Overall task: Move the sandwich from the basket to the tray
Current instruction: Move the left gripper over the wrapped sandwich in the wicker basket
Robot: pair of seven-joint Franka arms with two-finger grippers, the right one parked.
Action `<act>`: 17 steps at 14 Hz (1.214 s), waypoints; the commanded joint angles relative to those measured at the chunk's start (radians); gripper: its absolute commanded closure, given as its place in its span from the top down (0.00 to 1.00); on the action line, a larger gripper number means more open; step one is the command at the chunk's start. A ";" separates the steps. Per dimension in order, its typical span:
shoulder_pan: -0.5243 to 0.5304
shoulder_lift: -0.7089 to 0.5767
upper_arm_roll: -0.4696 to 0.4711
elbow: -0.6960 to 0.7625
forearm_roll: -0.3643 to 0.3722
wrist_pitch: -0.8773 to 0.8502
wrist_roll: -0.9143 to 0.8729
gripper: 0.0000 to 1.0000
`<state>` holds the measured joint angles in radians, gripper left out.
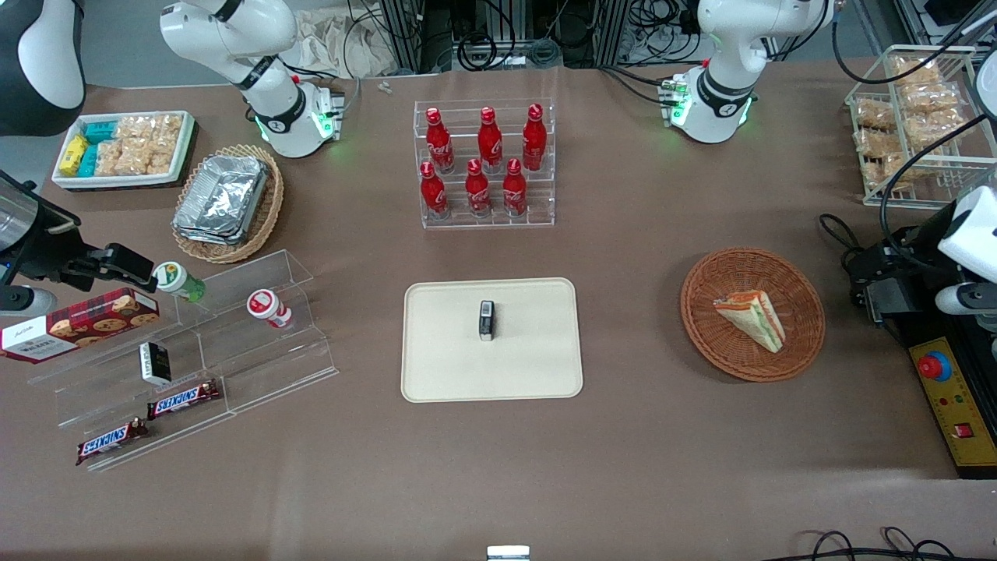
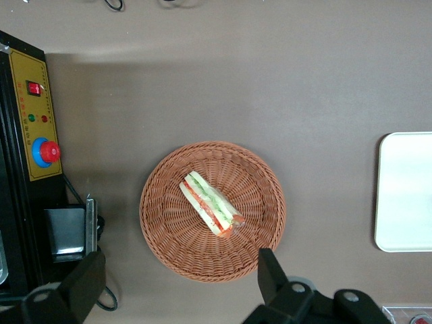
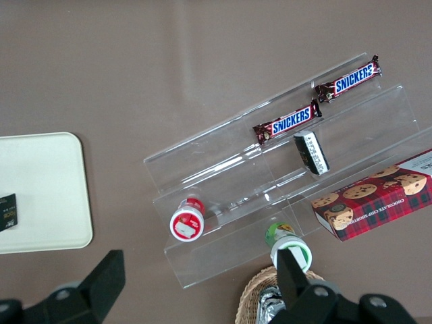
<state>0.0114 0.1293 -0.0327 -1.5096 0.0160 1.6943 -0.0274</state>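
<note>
High above the basket [image 2: 212, 210] rim, the gripper [image 2: 179, 280] fingers spread wide over the sandwich [image 2: 210, 204].

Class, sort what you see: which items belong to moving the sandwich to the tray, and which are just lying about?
Job: sandwich in the basket; tray; open claw above the basket.

Lying about: cola bottles; Snickers bars; cookie box; foil containers.

Bright, even overhead light leaves only soft shadows on the brown desk [image 1: 623, 436]. The foil containers [image 1: 222, 199] glare slightly. The hand [image 2: 175, 283], spread wide above the basket [image 2: 212, 210], looks sharp.
</note>
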 commanded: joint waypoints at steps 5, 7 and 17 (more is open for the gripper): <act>0.013 0.004 -0.018 0.019 0.004 -0.019 -0.012 1.00; 0.012 0.004 -0.027 0.008 0.006 -0.019 -0.031 1.00; 0.002 -0.016 -0.053 -0.197 0.009 0.103 -0.625 1.00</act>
<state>0.0096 0.1416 -0.0795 -1.6360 0.0160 1.7426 -0.5120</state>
